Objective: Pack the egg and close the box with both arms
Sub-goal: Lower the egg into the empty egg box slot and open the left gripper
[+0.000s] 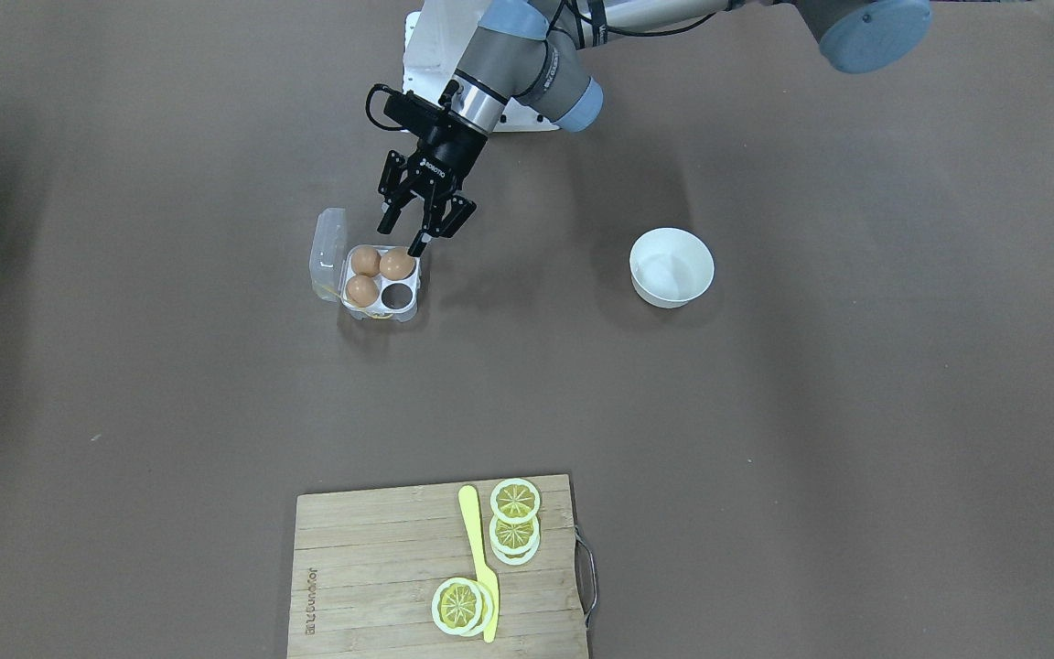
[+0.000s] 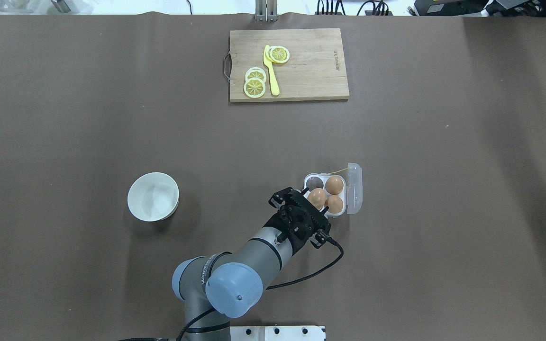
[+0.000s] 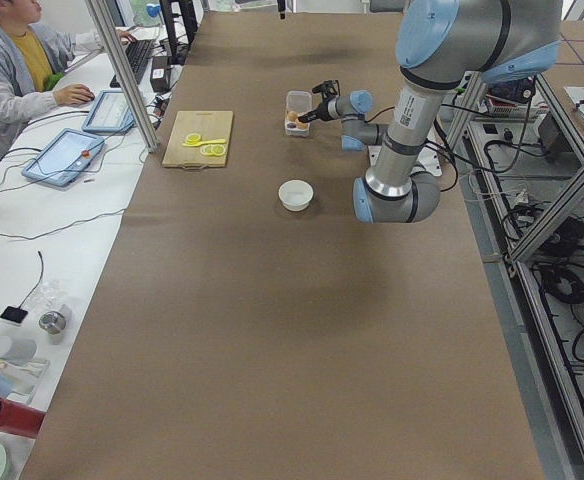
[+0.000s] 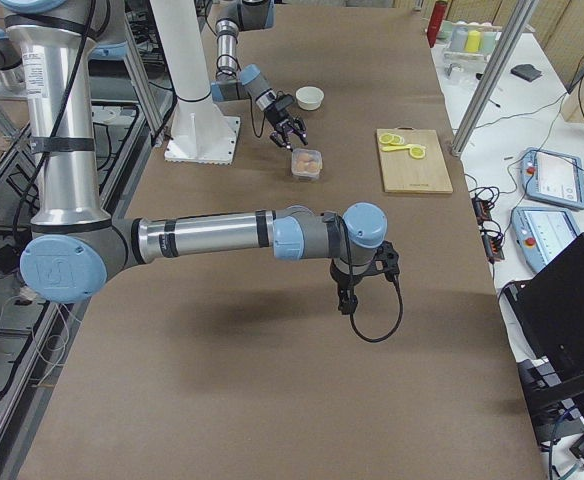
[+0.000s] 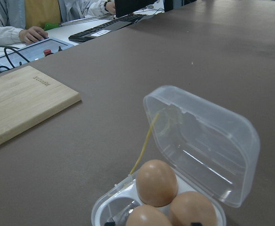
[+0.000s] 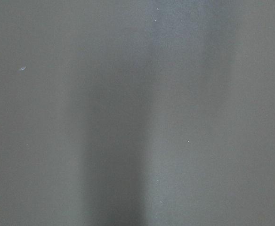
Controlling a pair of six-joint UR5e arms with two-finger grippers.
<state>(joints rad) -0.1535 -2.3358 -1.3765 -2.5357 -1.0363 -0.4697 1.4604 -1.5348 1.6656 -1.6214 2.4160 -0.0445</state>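
The clear egg carton (image 1: 405,314) stands open, its lid (image 1: 328,249) tipped back. Three brown eggs (image 1: 365,262) (image 1: 396,264) (image 1: 361,290) sit in cups; one cup (image 1: 396,295) is empty. My left gripper (image 1: 422,231) is open and empty, just above the carton's near edge, beside one egg. From overhead it (image 2: 304,208) partly covers the carton (image 2: 312,177). The left wrist view shows the eggs (image 5: 157,182) and lid (image 5: 208,146) close up. My right gripper (image 4: 357,290) hangs over bare table, far from the carton; it is open.
A white bowl (image 1: 672,266) stands on the table toward my left side. A wooden cutting board (image 1: 371,567) with lemon slices (image 1: 515,501) and a yellow knife (image 1: 477,549) lies at the far edge. An operator (image 3: 12,60) sits beyond it.
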